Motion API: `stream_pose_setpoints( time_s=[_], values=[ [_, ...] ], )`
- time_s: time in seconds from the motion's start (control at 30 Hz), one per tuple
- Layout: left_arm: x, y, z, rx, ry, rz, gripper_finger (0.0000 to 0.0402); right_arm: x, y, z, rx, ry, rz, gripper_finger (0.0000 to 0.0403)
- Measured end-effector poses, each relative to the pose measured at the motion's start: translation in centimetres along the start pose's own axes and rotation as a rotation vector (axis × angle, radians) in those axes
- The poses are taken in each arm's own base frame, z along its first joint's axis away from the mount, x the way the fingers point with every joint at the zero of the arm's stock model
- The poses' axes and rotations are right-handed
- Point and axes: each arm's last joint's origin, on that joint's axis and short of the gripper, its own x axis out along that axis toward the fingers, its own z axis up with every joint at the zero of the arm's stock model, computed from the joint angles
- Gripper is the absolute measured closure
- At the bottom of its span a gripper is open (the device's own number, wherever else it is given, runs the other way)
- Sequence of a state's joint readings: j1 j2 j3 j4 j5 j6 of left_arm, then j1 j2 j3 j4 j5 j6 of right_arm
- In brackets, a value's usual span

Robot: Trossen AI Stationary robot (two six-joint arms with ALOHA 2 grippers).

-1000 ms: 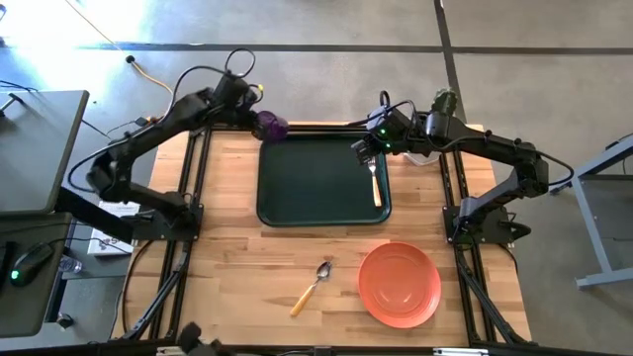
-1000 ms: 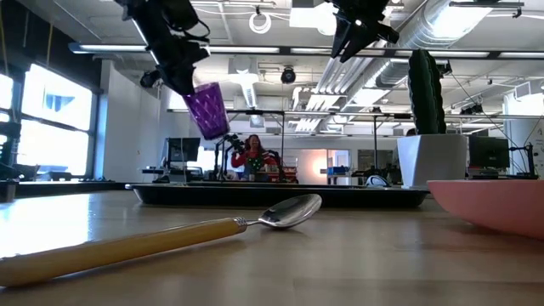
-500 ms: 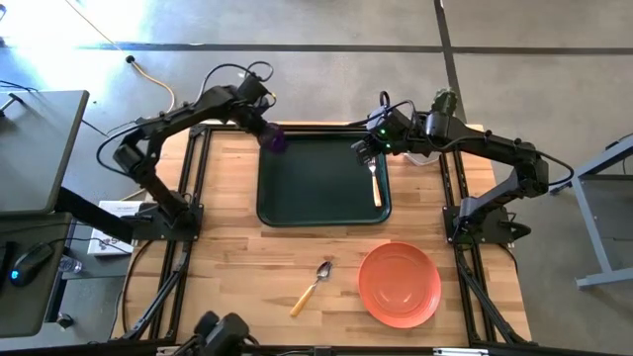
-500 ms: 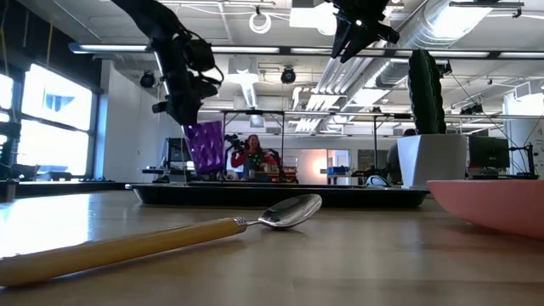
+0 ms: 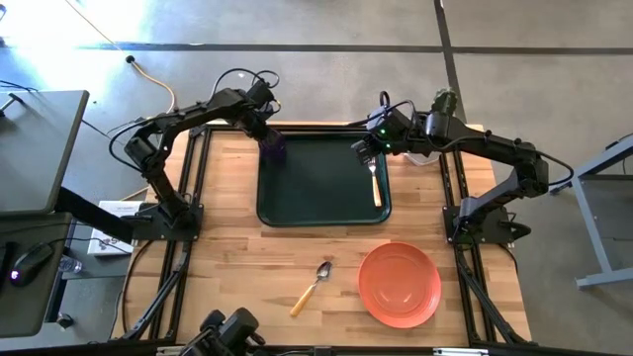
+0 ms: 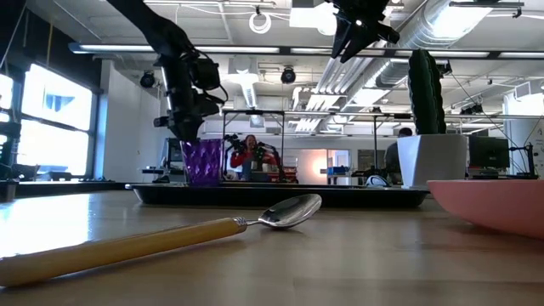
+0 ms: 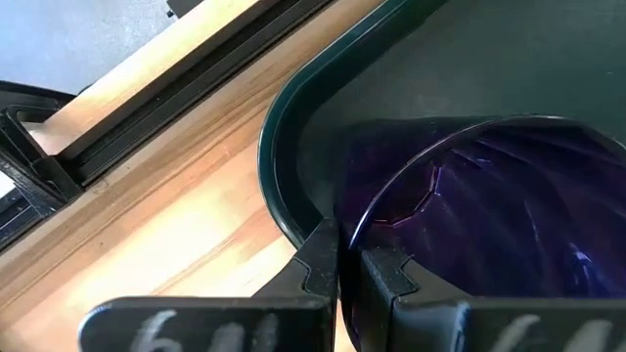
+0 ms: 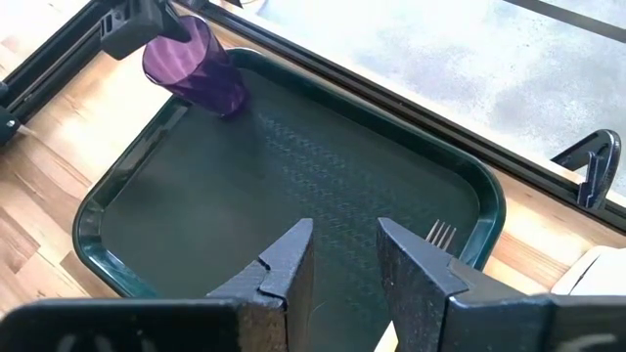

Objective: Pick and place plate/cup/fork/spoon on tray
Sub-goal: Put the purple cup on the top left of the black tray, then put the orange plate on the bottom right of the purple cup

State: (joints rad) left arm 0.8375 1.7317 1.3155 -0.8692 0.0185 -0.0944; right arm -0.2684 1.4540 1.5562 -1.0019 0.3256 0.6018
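Note:
The dark purple cup (image 5: pixel 275 148) stands upright in the far left corner of the dark green tray (image 5: pixel 316 188), with my left gripper (image 5: pixel 267 134) shut on it from above. The cup also shows in the low view (image 6: pixel 202 161). The fork (image 5: pixel 374 182) lies along the tray's right side. My right gripper (image 5: pixel 361 150) hangs open and empty above the tray's far right corner, high up in the low view (image 6: pixel 357 38). The spoon (image 5: pixel 312 286) and the salmon-orange plate (image 5: pixel 399 285) lie on the table near the front edge. My left gripper pinches the cup's rim (image 7: pixel 350 240) on the side toward the tray's left edge, one finger (image 7: pixel 386 276) inside the cup and one finger (image 7: pixel 318 262) outside. The fingers point down from above. The cup is upright, its base down at the tray's floor.
A white pot with a cactus (image 6: pixel 425 102) stands off the tray's far right corner, under my right arm. Bare wood lies left of the tray and between the tray and the spoon. The tray's middle (image 8: pixel 293 166) is bare.
My left gripper has gone almost straight down with the cup, into the tray's far left corner. The cup hung tilted and lifted clear; it has turned upright and come down to the tray's floor.

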Motion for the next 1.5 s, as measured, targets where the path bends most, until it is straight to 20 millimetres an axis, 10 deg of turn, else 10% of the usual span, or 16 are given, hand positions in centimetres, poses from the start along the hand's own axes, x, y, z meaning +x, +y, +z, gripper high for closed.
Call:
stream_pose_setpoints(
  time_s=[1.03, 1.5],
  values=[
    [0.2, 0.0, 0.1, 0.002, 0.001, -0.003, 0.0325, 0.0, 0.0, 0.0, 0.000, -0.003, -0.004, 0.0300],
    [-2.8, -0.3, 2.1, 0.006, -0.082, -0.011, 0.0314, 0.0, 0.0, 0.0, -0.001, 0.000, -0.006, 0.0300]
  ],
)
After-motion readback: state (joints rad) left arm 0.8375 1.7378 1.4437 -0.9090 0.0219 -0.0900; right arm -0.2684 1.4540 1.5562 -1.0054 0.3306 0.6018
